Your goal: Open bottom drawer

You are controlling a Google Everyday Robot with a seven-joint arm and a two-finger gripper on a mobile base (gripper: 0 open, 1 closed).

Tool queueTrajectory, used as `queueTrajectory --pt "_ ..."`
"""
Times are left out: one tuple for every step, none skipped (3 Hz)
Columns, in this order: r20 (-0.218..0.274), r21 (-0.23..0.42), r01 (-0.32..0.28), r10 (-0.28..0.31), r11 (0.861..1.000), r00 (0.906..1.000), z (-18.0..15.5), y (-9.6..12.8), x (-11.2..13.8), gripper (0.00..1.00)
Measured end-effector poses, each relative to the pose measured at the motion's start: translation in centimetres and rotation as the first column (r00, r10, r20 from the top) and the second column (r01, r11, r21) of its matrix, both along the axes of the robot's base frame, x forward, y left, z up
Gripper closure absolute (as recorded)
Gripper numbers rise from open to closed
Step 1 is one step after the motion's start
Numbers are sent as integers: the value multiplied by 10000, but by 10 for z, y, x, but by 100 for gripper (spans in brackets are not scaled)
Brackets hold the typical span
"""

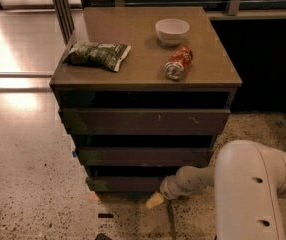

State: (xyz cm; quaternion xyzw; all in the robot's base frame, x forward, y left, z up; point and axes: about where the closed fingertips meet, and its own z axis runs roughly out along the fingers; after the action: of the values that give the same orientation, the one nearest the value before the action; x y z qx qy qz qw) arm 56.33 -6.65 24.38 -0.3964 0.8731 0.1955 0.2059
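The bottom drawer (125,184) is the lowest and narrowest of three dark-brown flat fronts on the cabinet. Its front sticks out slightly, with a dark gap above it. My gripper (155,200) is low near the floor at the right end of that drawer front, its pale tip just below and in front of the drawer's lower right corner. My white arm (253,189) reaches in from the lower right. The middle drawer (143,156) and the wide top drawer (143,120) with pale scratches sit above.
On the cabinet top (133,39) lie a green snack bag (97,55), a white bowl (172,31) and a red can (179,62) on its side. Speckled floor (28,194) surrounds the cabinet. A dark wall is to the right.
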Motion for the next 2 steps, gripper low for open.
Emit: queueTrajectory --pt "0 0 0 0 10000 10000 0 0 0 0" --pt "39 -1 526 -526 9986 9986 -21 -4 12 0"
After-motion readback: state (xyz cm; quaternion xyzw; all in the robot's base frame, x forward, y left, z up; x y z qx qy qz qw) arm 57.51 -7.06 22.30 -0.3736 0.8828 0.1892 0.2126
